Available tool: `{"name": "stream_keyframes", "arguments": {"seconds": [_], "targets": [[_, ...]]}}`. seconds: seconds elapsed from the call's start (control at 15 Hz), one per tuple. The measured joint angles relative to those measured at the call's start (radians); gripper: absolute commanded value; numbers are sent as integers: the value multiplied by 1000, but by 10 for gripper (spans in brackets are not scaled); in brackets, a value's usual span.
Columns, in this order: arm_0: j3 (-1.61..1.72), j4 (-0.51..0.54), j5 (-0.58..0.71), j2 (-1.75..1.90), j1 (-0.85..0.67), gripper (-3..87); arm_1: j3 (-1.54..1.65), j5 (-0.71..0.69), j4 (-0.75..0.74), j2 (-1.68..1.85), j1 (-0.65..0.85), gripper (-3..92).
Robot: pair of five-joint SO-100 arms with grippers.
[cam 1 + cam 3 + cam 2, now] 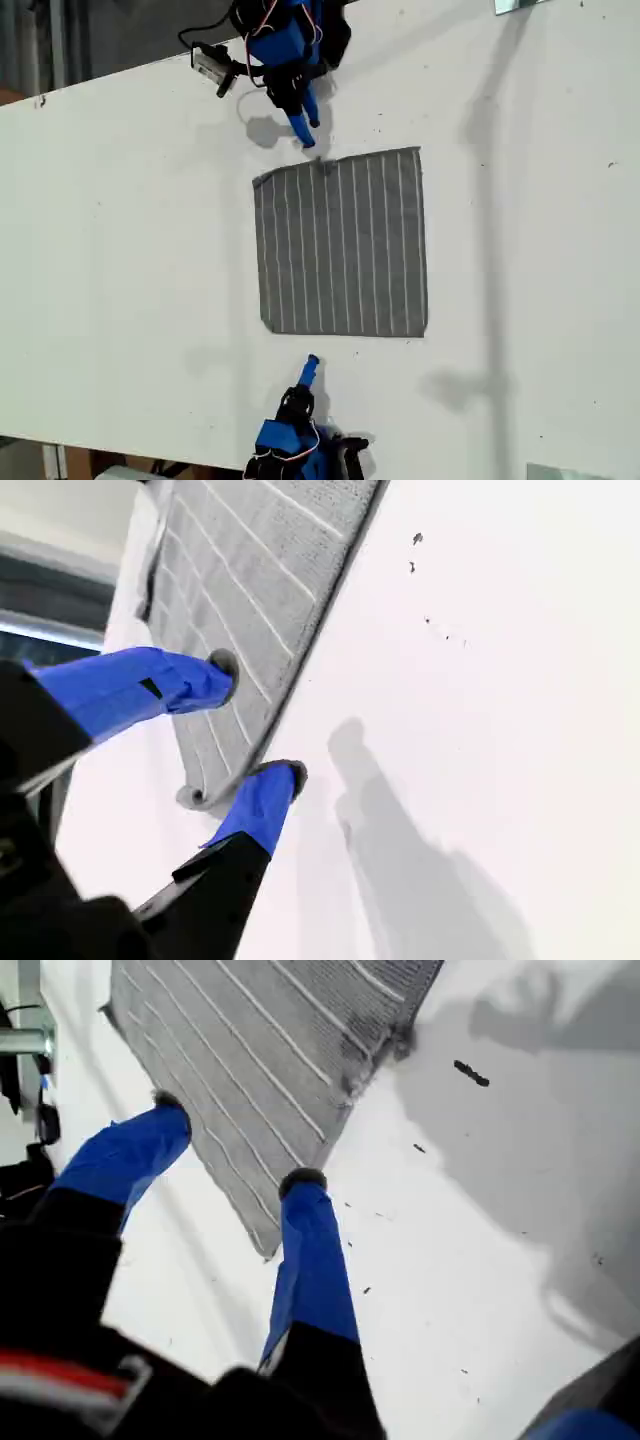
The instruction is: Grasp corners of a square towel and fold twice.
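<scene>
The towel (340,245), grey with thin white stripes, lies flat and unfolded in the middle of the white table (120,250). My first gripper (312,365) is at the exterior view's bottom, just short of the towel's near edge. It is open and holds nothing, and its fingers (300,1185) frame a towel corner (265,1245). My second gripper (305,135) reaches in from the exterior view's top and stops close to the towel's far edge. This one (255,725) is open and empty too, with a slightly curled corner (200,795) showing between its blue fingers (225,675).
A small pucker (320,165) sits on the towel's far edge by my second gripper. Long shadows (485,250) cross the table at the exterior view's right. The table's edge (100,75) runs along the exterior view's top left.
</scene>
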Motion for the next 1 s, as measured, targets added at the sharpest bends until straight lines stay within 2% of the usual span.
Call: {"name": "stream_keyframes", "arguments": {"seconds": [0.07, 0.13, 0.2, 0.27, 0.33, 0.47, 0.6, 0.73, 0.8, 0.87, 0.93, 1.0], "targets": [[0, 0, -8, 0, -6, 140, 0, 0, 0, 0, 2, 228], [0, 0, -48, 0, -75, 140, 0, -6, 0, 0, 130, 228], [0, 0, -75, 0, -92, 140, 0, -5, 0, 0, 382, 228], [2, -2, -110, 0, -46, 140, 0, -2, 0, 0, 644, 228], [2, 0, -141, 0, -29, 140, 0, -3, 2, 0, 793, 228], [2, 3, -261, 0, -94, 338, 0, -5, 2, 0, 899, 228], [2, 5, -420, 0, -218, 330, 0, -6, 2, 0, 945, 226], [2, 5, -460, 0, -272, 256, 0, -15, 2, 0, 983, 242], [2, 5, -463, 0, -272, 206, -2, -60, 9, 0, 1023, 223], [2, 6, -466, 0, -270, 146, -11, -169, 14, 0, 992, 187], [-3, 14, -469, 0, -270, 109, -29, -232, 17, 0, 913, 245], [-5, 17, -469, 0, -270, 89, -43, -258, 25, 3, 927, 368]]}}
